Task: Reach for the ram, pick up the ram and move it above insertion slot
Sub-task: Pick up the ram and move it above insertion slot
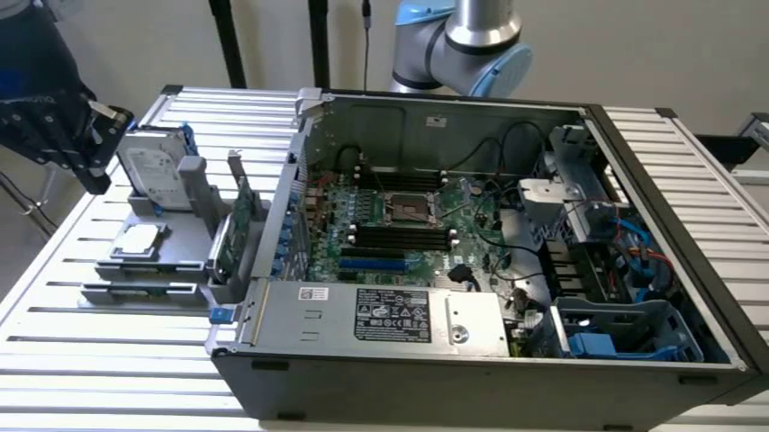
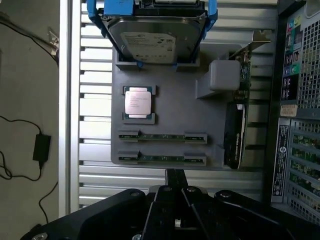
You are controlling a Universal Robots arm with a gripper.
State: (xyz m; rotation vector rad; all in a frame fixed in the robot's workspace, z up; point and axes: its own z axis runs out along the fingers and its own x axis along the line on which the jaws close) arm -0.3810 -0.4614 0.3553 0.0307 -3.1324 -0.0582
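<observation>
The slatted surface (image 1: 108, 360) carries an open case (image 1: 397, 378) across the middle and the exterior view's right, and a grey tray (image 2: 170, 115) at that view's left. In the wrist view my gripper (image 2: 174, 174), closed on nothing, hangs over the tray's edge. The ram (image 2: 162, 159) stands on edge in the tray slot nearest my fingertips, apart from them. It is a thin green stick between grey end clips. A second stick (image 2: 162, 136) lies parallel just beyond it.

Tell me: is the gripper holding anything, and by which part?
Nothing is held. The gripper is shut on nothing, and the two ram sticks lie in the gray tray, apart from it.
</observation>
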